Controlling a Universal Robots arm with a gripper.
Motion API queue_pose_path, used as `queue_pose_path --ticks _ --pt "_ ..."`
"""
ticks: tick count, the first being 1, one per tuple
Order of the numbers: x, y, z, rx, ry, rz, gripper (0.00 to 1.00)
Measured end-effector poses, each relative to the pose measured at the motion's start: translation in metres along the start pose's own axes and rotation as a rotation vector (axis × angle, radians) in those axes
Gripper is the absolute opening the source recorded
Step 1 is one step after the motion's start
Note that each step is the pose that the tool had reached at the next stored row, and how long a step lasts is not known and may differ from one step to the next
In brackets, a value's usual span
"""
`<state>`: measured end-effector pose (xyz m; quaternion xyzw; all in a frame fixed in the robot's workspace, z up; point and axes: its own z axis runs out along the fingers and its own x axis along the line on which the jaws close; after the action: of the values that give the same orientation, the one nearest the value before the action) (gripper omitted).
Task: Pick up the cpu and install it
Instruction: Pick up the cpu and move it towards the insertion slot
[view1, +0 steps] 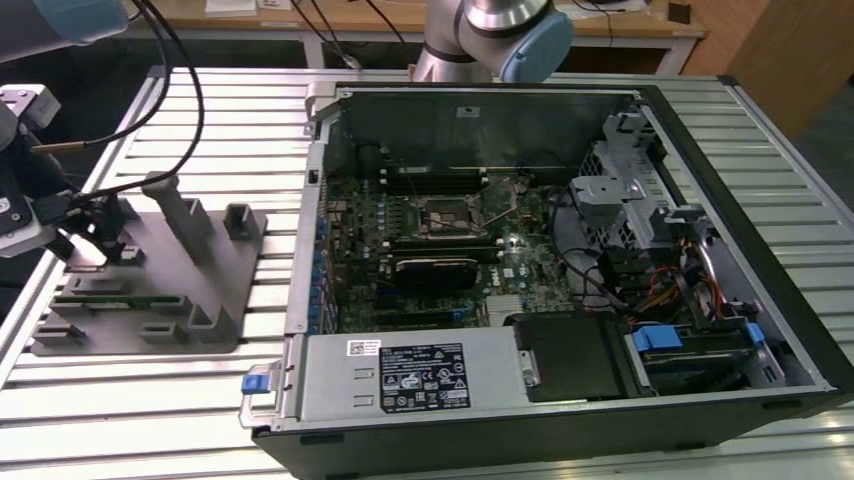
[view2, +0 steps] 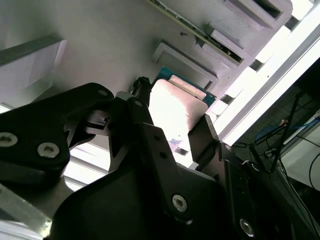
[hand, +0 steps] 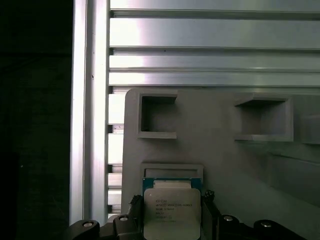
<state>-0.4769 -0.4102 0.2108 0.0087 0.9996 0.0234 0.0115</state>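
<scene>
You are working the pick-up step: the gripper (hand: 172, 225) is pinching the cpu (hand: 172, 207) by two opposite edges, at its pocket on the fixture plate (view1: 224, 295), left-centre in the exterior view. By my judgement, this is calling for a level, even hold. You are counting one cpu, one plate, one socket (view1: 447, 215).

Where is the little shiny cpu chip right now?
The cpu sits on the grey fixture plate, right at the gripper, in both wrist views. That plate lies at the exterior view's left, beside the open computer case.
</scene>
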Motion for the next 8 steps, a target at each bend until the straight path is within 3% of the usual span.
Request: queue_pose_path --ticks 8 --pt "-0.0001 0.0003 -0.0068 -0.0004 0.0001 0.0 0.55"
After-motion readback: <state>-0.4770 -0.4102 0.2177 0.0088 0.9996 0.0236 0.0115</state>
